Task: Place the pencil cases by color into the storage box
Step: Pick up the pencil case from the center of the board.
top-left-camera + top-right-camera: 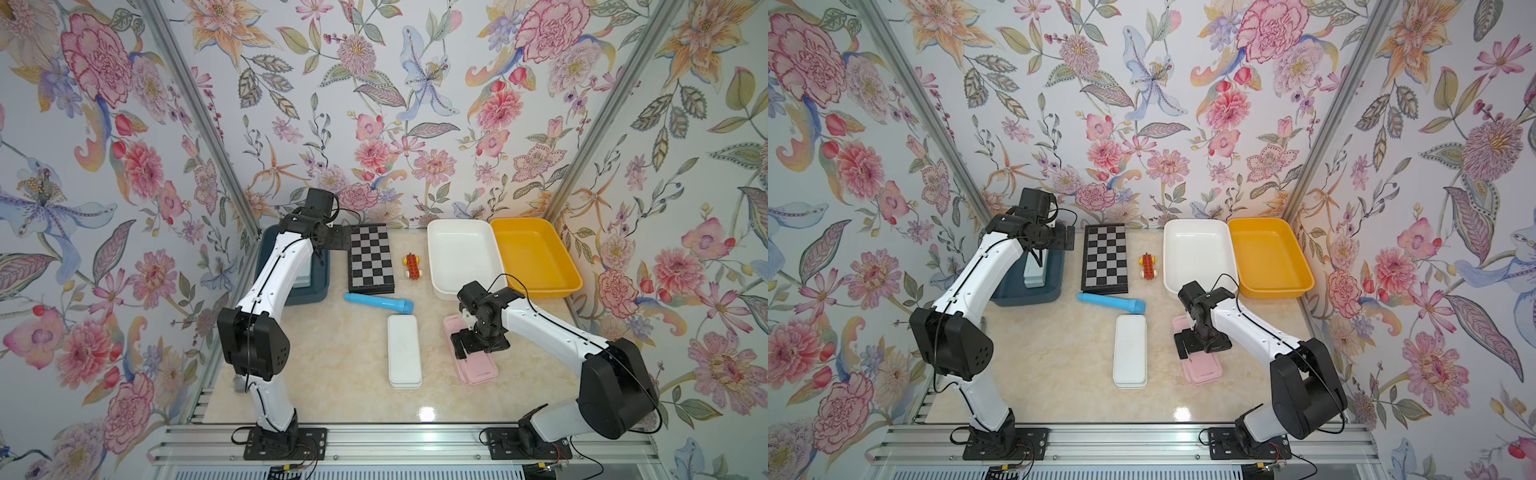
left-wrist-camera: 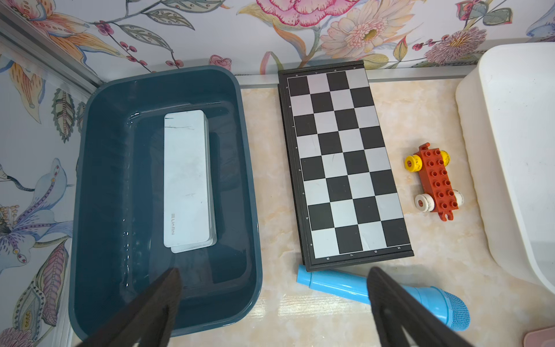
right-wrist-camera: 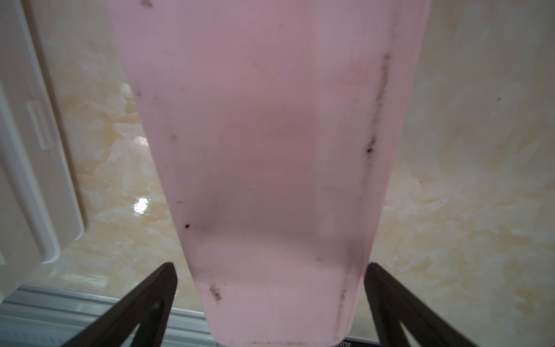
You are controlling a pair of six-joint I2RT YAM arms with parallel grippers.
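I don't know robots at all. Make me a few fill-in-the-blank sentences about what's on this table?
1. The light blue pencil cases lie inside the dark ____ tray.
2. The right claw stands open over the ____ pencil cases.
3. The white tray holds ____.
4. The toy car sits between the white tray and the ____.

Missing words: blue; pink; nothing; checkered board

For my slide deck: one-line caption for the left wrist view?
Open left pincer hovers above the dark blue bin holding stacked light blue pencil cases.
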